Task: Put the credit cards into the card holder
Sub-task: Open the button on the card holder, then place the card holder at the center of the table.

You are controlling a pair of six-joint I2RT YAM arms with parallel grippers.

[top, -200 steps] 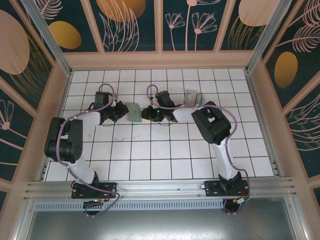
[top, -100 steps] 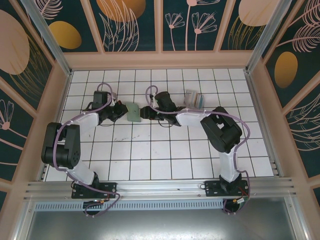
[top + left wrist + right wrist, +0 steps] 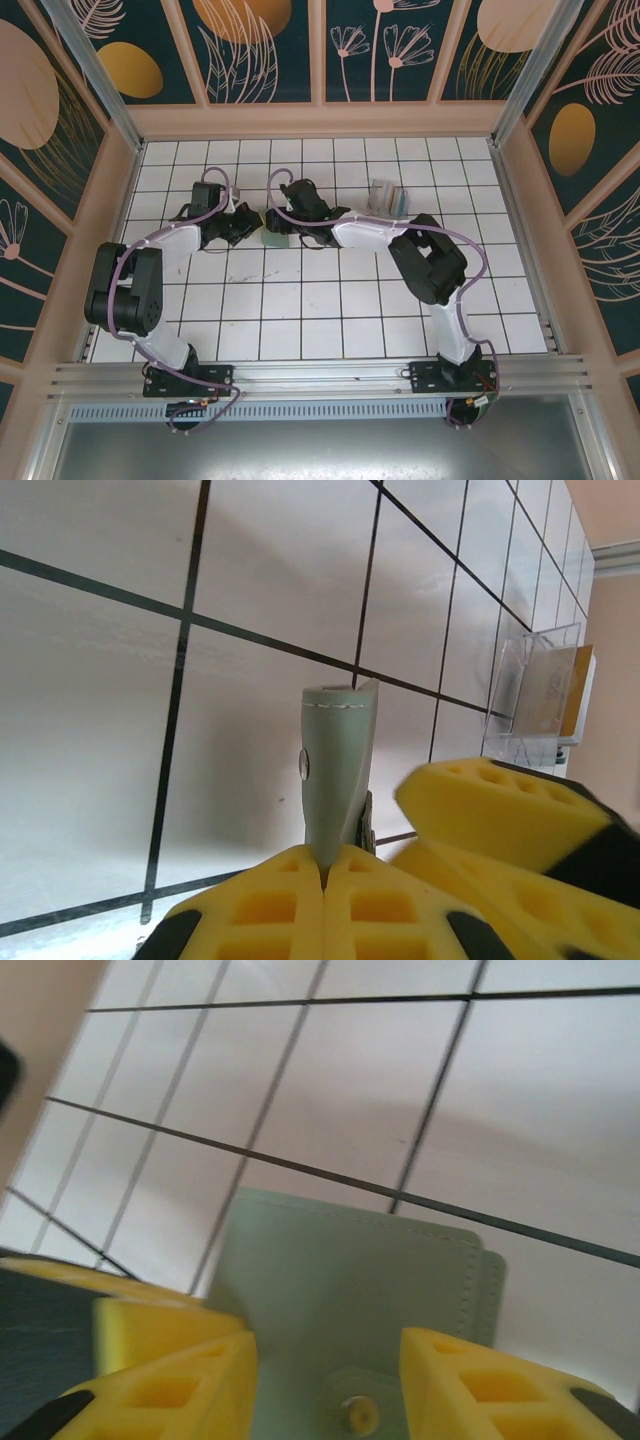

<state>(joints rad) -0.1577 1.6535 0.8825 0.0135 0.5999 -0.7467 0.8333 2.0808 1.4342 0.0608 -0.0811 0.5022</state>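
The sage-green card holder (image 3: 335, 770) stands on edge above the tiles, and my left gripper (image 3: 325, 872) is shut on its lower edge. From above, the card holder (image 3: 270, 238) sits between my left gripper (image 3: 250, 226) and my right gripper (image 3: 283, 226). My right gripper (image 3: 325, 1385) is open; its yellow fingers (image 3: 480, 1380) stand on either side of the holder's face (image 3: 350, 1280), just above the snap. A tan-orange credit card (image 3: 579, 685) stands in a clear plastic stand (image 3: 540, 695) at the far right.
The clear stand (image 3: 385, 194) sits on the white tiled floor (image 3: 300, 310) behind the right arm. Wooden walls close the floor in on three sides. The right gripper's fingers (image 3: 500, 810) crowd close beside the left one.
The right arm has swung left and its gripper has come up against the card holder, now partly covering it from above. The left gripper keeps its hold and has barely moved.
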